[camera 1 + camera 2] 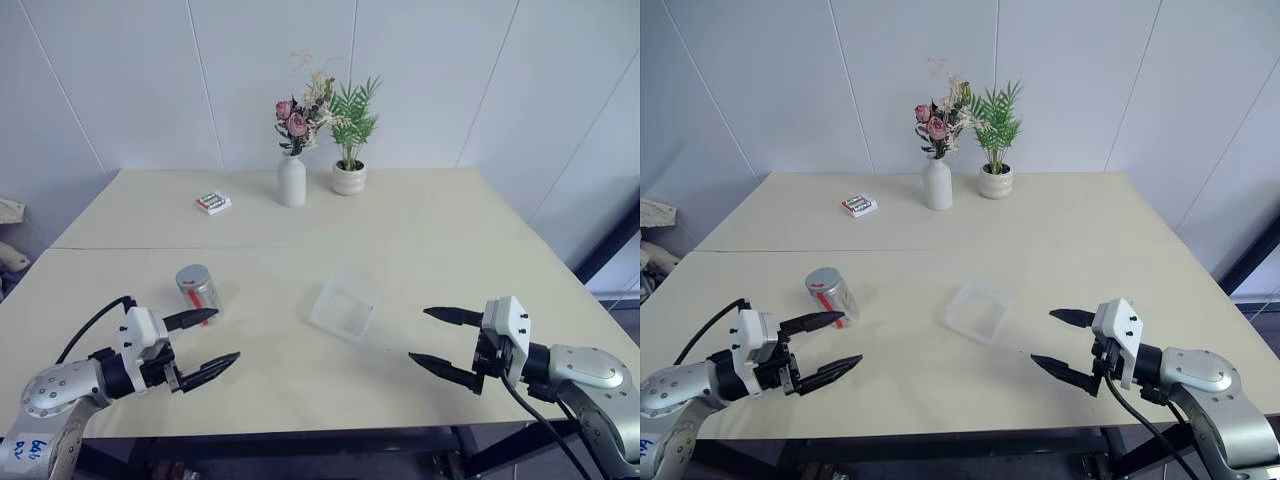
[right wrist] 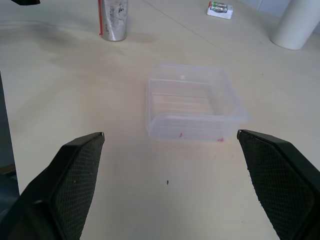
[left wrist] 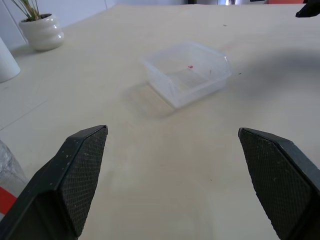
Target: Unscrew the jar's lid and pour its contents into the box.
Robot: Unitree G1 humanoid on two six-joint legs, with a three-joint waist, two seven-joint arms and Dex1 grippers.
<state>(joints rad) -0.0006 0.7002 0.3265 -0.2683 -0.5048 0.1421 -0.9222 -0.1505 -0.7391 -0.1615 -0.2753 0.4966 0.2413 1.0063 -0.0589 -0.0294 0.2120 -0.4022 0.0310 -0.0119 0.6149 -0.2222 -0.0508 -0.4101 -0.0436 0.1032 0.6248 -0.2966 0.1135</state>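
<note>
White panelled walls back a pale beige table (image 1: 300, 350); a white vase (image 1: 291, 181), a small potted plant (image 1: 349, 177) and a little white box (image 1: 213, 203) sit at the far edge, well clear of my work. On my left the jar (image 1: 199, 290) stands upright with the lid (image 1: 192, 275) still screwed on, just beyond the left gripper (image 1: 207, 343), whose fingers stand wide apart and hold nothing. Near the table's middle sits the box (image 1: 345, 309), between the two arms and apart from the jar. I have the right gripper (image 1: 435, 340) hovering off to the box's right, jaws likewise spread and empty. Judgement: the jar looks light, rigid and smooth-walled, so likely slippery under the pads; I plan to clamp one gripper around the body at the red label strip and take the lid across its rim with the other. I expect the thin-walled box to slide or tip at a nudge, so the pour should come from above without contact.
</note>
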